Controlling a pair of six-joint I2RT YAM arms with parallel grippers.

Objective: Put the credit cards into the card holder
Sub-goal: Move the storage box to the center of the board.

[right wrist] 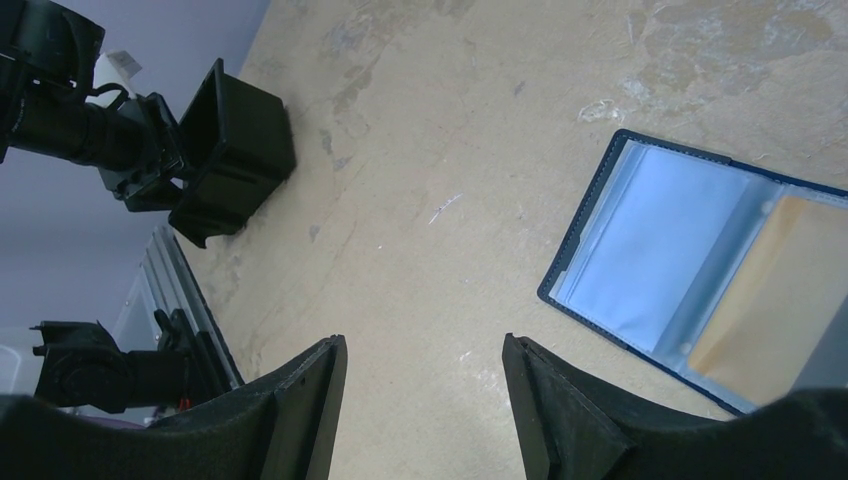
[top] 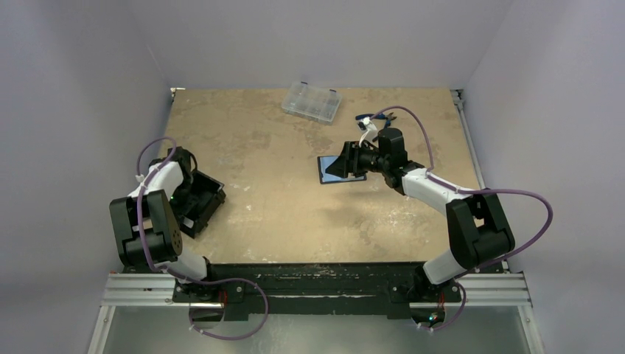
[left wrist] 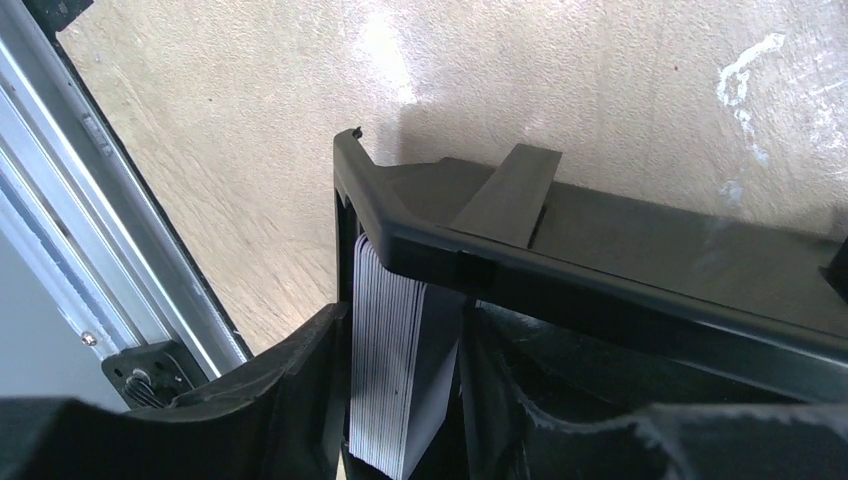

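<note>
The card holder [top: 326, 176] lies open on the table right of centre; the right wrist view [right wrist: 690, 270] shows its navy rim, clear sleeves and a tan insert. My right gripper [top: 341, 166] hovers over it, open and empty [right wrist: 425, 350]. A thick stack of whitish-grey credit cards [left wrist: 395, 380] stands on edge in a corner of the black open-topped box [left wrist: 650, 260]. My left gripper [left wrist: 400, 330] closes around this stack, one finger by the box wall, the other against the card face. From above it [top: 188, 189] sits at the box [top: 208, 203].
A clear plastic compartment case [top: 311, 102] lies at the back centre. The black box looks tilted in the right wrist view [right wrist: 235, 140]. An aluminium rail [left wrist: 120, 260] runs along the table's near edge. Grey walls close in on three sides.
</note>
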